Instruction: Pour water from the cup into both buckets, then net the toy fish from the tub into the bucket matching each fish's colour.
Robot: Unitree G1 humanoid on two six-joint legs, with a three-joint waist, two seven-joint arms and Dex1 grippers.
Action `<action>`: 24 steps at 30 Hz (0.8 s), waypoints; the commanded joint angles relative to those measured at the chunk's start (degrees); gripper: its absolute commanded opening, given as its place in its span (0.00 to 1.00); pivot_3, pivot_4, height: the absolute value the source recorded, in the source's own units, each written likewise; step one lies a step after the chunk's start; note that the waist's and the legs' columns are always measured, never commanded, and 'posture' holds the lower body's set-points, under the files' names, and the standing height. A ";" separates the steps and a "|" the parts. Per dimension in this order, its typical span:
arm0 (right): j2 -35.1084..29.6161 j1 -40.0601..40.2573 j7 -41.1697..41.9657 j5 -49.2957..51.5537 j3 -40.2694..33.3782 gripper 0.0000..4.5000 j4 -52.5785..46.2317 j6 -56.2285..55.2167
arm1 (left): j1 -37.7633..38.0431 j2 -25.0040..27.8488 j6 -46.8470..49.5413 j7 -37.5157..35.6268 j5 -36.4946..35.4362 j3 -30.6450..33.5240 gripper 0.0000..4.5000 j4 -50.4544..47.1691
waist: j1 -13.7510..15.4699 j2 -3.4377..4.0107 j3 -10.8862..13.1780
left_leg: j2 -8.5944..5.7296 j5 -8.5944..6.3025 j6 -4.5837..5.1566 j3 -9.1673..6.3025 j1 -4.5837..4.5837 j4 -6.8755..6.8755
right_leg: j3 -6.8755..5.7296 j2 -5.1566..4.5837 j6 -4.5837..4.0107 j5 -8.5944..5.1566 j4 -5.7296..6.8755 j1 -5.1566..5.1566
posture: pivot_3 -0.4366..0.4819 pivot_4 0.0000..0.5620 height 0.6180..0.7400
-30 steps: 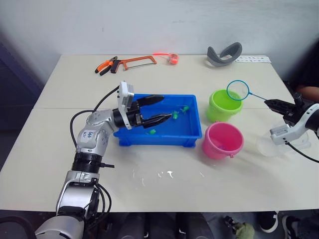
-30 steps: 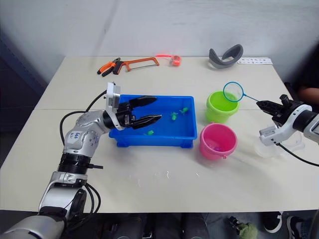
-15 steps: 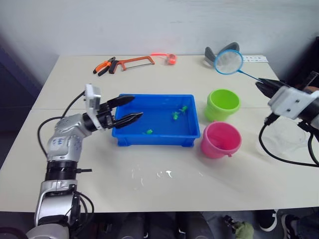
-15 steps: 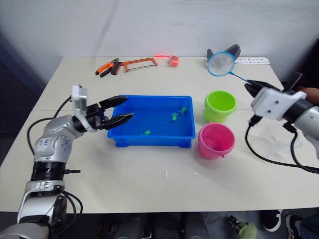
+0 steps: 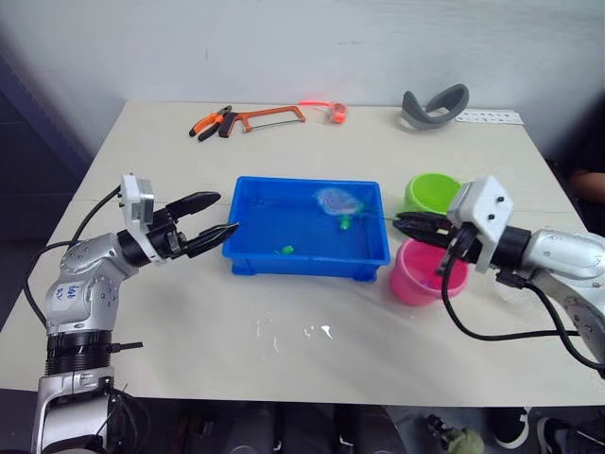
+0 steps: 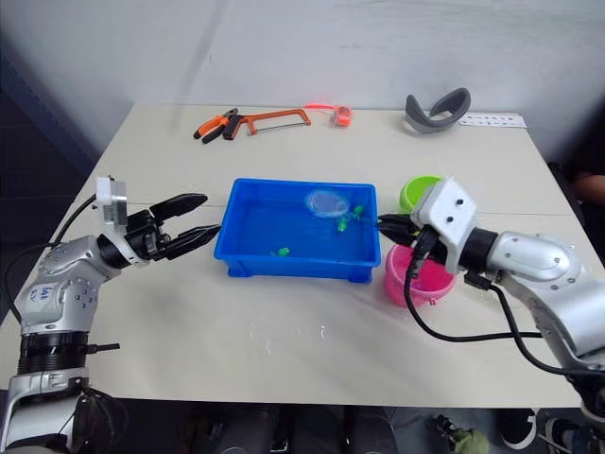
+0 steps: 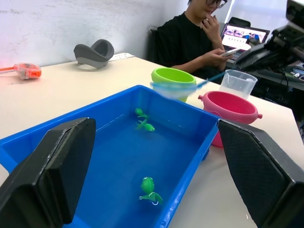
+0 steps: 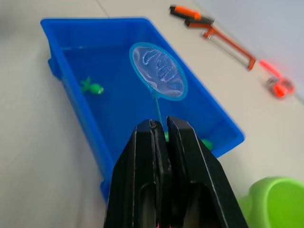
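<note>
With the right gripper (image 5: 405, 225) clamped on the net (image 5: 337, 200) handle over the tub's (image 5: 307, 265) far right corner, dip the hoop under the green fish (image 5: 346, 222) there (the left gripper (image 5: 216, 219) hangs open off the tub's left edge).

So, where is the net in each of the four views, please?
Left eye view: net above the far right part of the blue tub.
Right eye view: same place.
Left wrist view: hoop before the green bucket.
Right wrist view: hoop above the tub, handle in the right gripper.
Shared landmark: the tub.
</note>
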 commanded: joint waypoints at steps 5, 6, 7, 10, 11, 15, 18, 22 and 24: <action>2.47 -4.99 1.48 -5.20 2.84 0.00 -1.09 5.47 | 2.02 1.22 -0.34 2.47 -1.73 3.03 0.99 -3.69 | -0.04 0.00 0.00 | 0.00 0.00 -0.01 0.02 0.00 -0.01 | 0.02 0.01 0.00 0.00 0.00 -0.03 | 0.48 0.27 1.00; 2.60 -5.18 2.05 -6.03 3.31 0.00 -1.17 5.28 | 2.29 1.27 -0.31 2.58 -1.76 3.12 0.99 -3.92 | -0.04 0.00 0.00 | 0.00 0.00 -0.01 0.02 0.00 -0.03 | 0.01 0.01 0.00 0.00 -0.01 -0.04 | 0.48 0.27 1.00; 2.70 -5.42 2.83 -6.64 3.87 0.00 -1.23 5.25 | 2.43 1.30 -0.28 2.69 -1.76 3.17 0.99 -4.08 | -0.04 0.00 0.00 | 0.00 -0.01 -0.01 0.02 -0.01 -0.04 | 0.01 0.02 0.00 0.00 -0.01 -0.04 | 0.48 0.27 1.00; 3.43 -6.15 3.63 -7.66 4.62 0.00 -1.47 6.74 | 2.54 1.39 -0.23 3.04 -1.77 3.38 0.99 -4.40 | -0.04 0.00 0.00 | -0.01 0.00 -0.01 0.05 0.00 -0.04 | 0.00 0.03 0.00 0.00 -0.01 -0.04 | 0.48 0.27 1.00; 3.62 -6.46 3.60 -8.17 4.76 0.00 -1.57 7.28 | 2.53 1.46 -0.20 3.12 -1.81 3.46 0.99 -4.50 | -0.04 0.00 0.00 | -0.01 0.00 -0.01 0.05 0.00 -0.04 | 0.00 0.03 0.00 0.00 -0.01 -0.04 | 0.48 0.27 1.00; 5.00 -8.23 2.80 -9.16 4.11 0.00 -1.85 10.12 | 2.52 1.71 -0.25 3.42 -1.80 3.59 0.99 -4.69 | -0.04 0.00 0.00 | -0.01 0.00 -0.01 0.05 0.00 -0.04 | 0.01 0.02 0.00 0.00 -0.01 -0.04 | 0.48 0.27 1.00; 5.97 -9.01 1.31 -9.96 3.61 0.00 -1.87 11.97 | 2.70 1.65 -0.36 3.71 -1.81 3.59 0.99 -4.99 | -0.06 0.00 0.00 | -0.01 -0.01 -0.01 0.05 0.00 -0.04 | 0.01 0.02 0.00 0.00 -0.01 -0.04 | 0.48 0.27 1.00; 7.04 -9.62 -0.13 -12.51 4.96 0.00 -1.50 14.13 | 2.33 1.28 -0.81 4.07 -1.41 3.15 0.99 -4.73 | -0.05 0.00 0.00 | -0.01 -0.01 -0.01 0.06 -0.01 -0.04 | 0.01 0.02 0.00 0.00 -0.01 -0.05 | 0.48 0.27 1.00; 7.89 -10.09 -1.16 -13.91 5.59 0.00 -0.93 15.30 | 1.92 1.14 -1.12 4.20 -1.14 2.90 0.99 -4.34 | -0.07 0.00 0.00 | -0.01 -0.01 -0.01 0.06 -0.01 -0.04 | 0.01 0.02 0.00 0.00 -0.01 -0.05 | 0.48 0.27 1.00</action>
